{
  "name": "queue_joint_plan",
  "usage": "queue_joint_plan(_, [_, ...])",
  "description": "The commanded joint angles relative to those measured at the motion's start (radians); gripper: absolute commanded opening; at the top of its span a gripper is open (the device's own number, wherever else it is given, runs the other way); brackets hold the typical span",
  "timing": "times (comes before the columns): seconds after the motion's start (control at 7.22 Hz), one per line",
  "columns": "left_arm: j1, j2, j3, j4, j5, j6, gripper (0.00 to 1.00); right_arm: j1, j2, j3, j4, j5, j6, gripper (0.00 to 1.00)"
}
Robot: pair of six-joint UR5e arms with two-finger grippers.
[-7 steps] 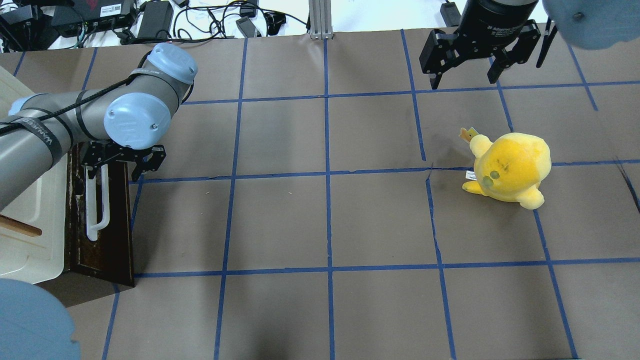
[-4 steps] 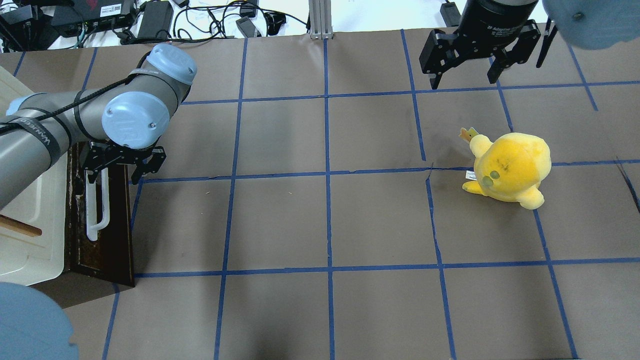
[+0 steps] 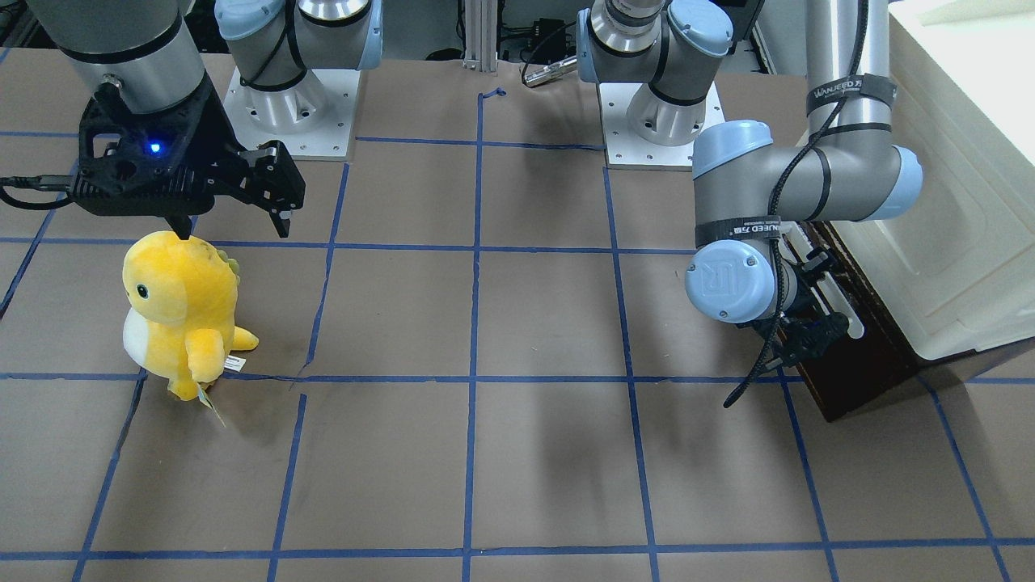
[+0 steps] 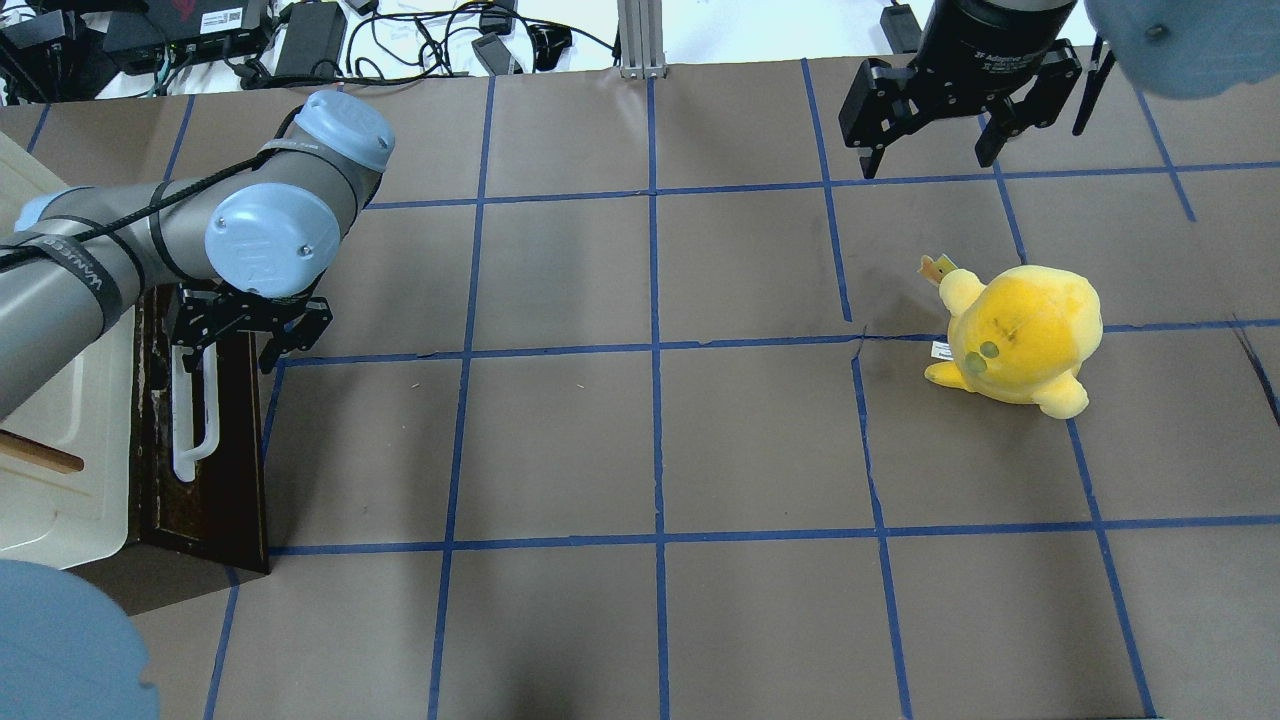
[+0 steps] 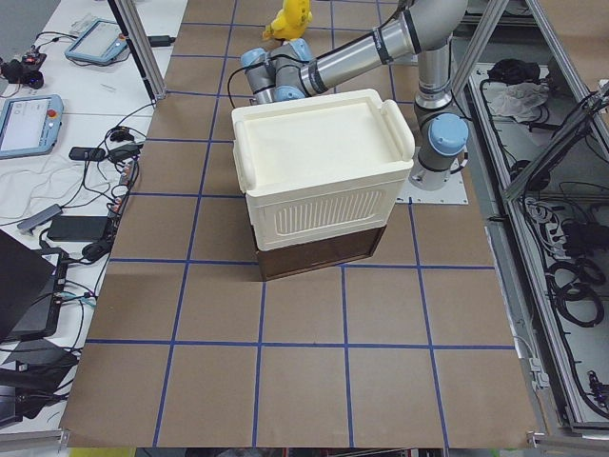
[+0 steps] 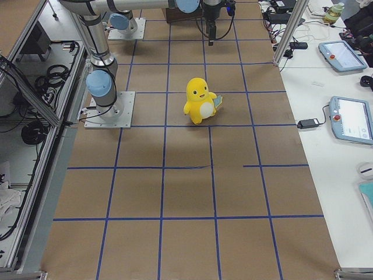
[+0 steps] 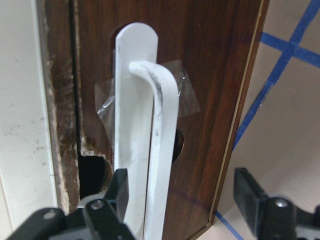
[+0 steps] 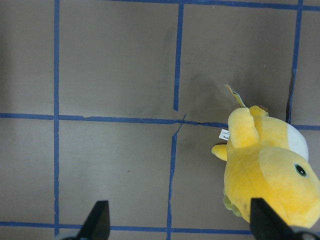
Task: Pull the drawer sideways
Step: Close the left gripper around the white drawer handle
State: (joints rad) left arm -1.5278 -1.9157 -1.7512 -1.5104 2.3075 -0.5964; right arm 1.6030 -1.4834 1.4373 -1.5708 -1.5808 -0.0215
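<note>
**Item: drawer** (image 4: 225,470). Dark brown wooden front, set at the left edge of the overhead view beneath a cream-white cabinet (image 4: 60,470) that stands on the counter (image 4: 560,440). In the front-facing view it is found at the right. It appears shut or nearly so, though a narrow dark gap is seen along its edge in the left wrist view.

**Fitting: bar handle** (image 7: 161,150). Long, white and smooth, raised off the front on a flat backplate. Clear tape (image 7: 187,95) is stuck across the end shown at the top of the left wrist view, and the wood beside it is chipped.

**Handling, as judged.** The drawer is taken to be rigid and moderately heavy, and some sliding friction is to be expected. The handle is likely slick, and its taped mounting may be weak. Hold is best taken on the bar itself, across its narrow width and a little toward its middle. The pull is best kept steady and level.

**Left gripper** (image 4: 228,348). Placed near the handle's upper end in the overhead view. Its fingers (image 7: 121,185) are spread, with the bar between them and close to the picture-left one — nothing is pinched yet.

**Right gripper** (image 4: 928,160). Placed at the upper right of the overhead view, with fingers spread and empty, apart from a yellow plush toy (image 4: 1020,335).

**Writing.** "WANJEED" is read on a strap (image 3: 849,87) round the left arm, and "2F Adaptive" is partly made out on the right gripper's body. The toy's tags are too small to be read.
</note>
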Motion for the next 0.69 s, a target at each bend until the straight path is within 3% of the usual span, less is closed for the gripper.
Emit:
queue_joint_plan(0.0, [0.002,-0.002,-0.002,-0.007,0.001,0.001,0.75,0.000,0.000,0.000,0.000,-0.001,0.000,1.00])
queue_joint_plan(0.55, [0.008,-0.003,-0.004,-0.019,0.001,0.003,0.64,0.000,0.000,0.000,0.000,0.001,-0.002,1.00])
